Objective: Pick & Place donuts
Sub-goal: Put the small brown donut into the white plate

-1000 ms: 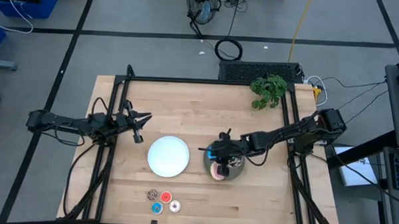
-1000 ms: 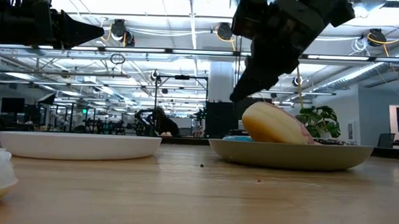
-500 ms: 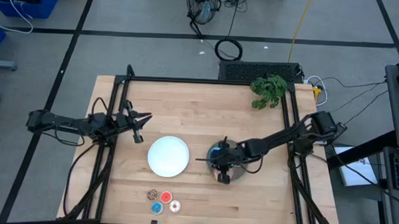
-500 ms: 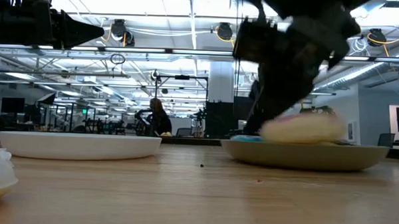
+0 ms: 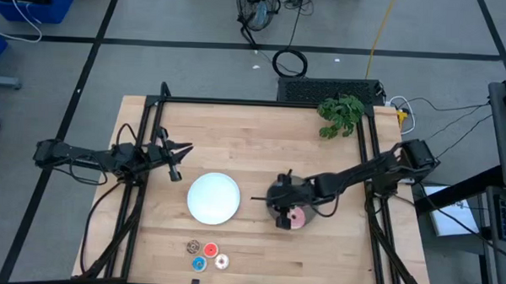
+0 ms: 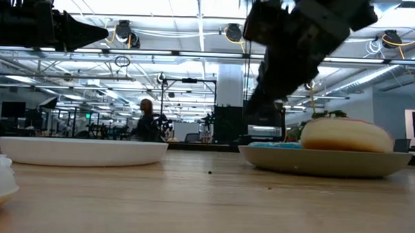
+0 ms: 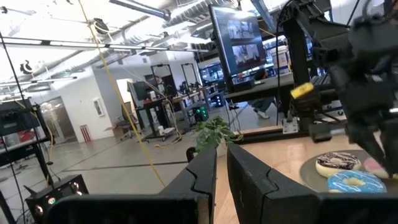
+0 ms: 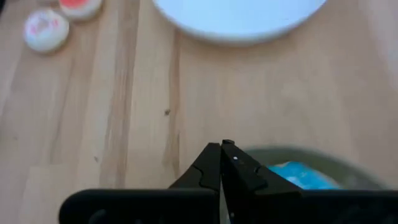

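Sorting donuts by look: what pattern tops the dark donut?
Dark donut: white sprinkles, clearest in left wrist view.

Left gripper (image 7: 221, 163) in foreground, dark fingers (image 7: 202, 171) nearly together, narrow gap between, holding nothing; grey plate (image 7: 311, 169) beyond on wooden table (image 7: 273, 146); on it blue donut (image 7: 353, 182), dark sprinkled donut (image 7: 336, 162), pink donut (image 7: 375, 165) at edge; right arm (image 7: 367, 68) above plate; green plant (image 7: 212, 132) behind

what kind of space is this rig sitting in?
Most likely an open-plan robotics lab or workshop. The low view looks past the grey plate into a long hall of ceiling lights and workstations, the left wrist view shows a mounted monitor, and cables trail across the taped floor.
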